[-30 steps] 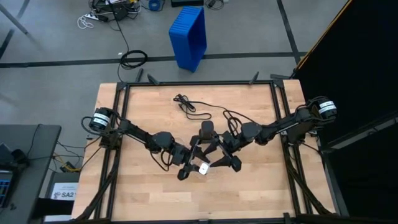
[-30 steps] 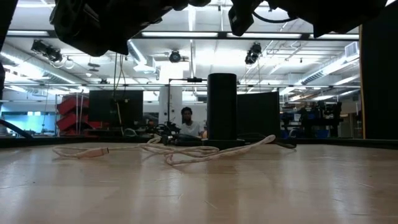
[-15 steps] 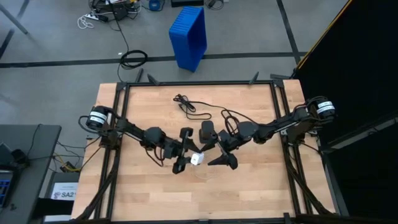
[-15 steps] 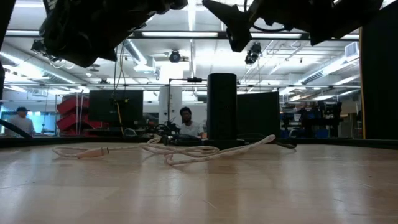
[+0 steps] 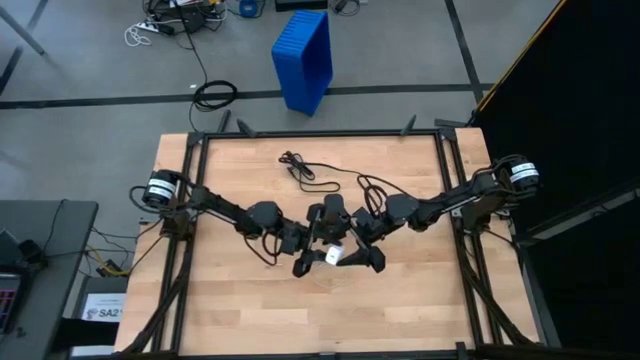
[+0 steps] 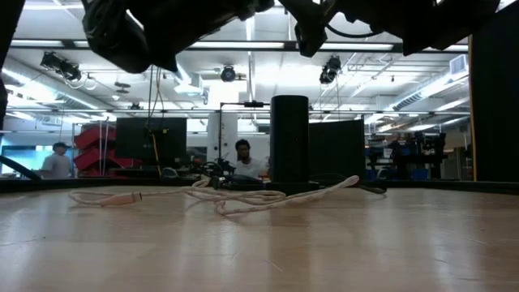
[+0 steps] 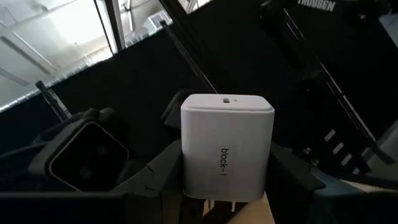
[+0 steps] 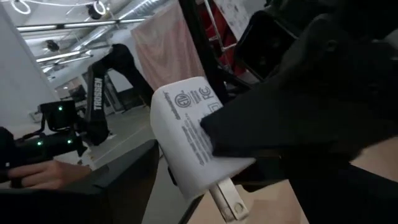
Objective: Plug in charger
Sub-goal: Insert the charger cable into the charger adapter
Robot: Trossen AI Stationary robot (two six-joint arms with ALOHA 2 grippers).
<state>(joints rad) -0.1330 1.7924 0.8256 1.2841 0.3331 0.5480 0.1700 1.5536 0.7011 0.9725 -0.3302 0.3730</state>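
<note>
The white charger block (image 5: 331,256) is held above the table (image 5: 230,310), a little toward six o'clock of its centre, where the two arms meet. It is clamped between the fingers of the left gripper (image 5: 318,253); in the left wrist view the block (image 7: 226,146) sits upright between that arm's two dark fingers (image 7: 153,173), its port face on top and its prongs pointing down. The right gripper (image 5: 352,252) stands just beside the block at its three o'clock side with its jaws spread wide; in the right wrist view the prongs and the printed side of the block (image 8: 189,140) are seen close up, and nothing is seen held by the right fingers.

The cable (image 5: 300,170) lies loose on the table near twelve o'clock, well apart from the block; in the low view its pale run (image 6: 219,197) rests flat on the wood, with one end lying free. The black cylinder (image 5: 333,212) is seen only in the low view, beyond the cable.

As judged, the block has been lifted but nothing is plugged: the cable end is not yet picked up, and the joining of cable and block remains to be done. No socket can be made out.

One container is seen, a blue bin (image 5: 304,58) on the floor beyond the table at twelve o'clock; its contents cannot be told.
</note>
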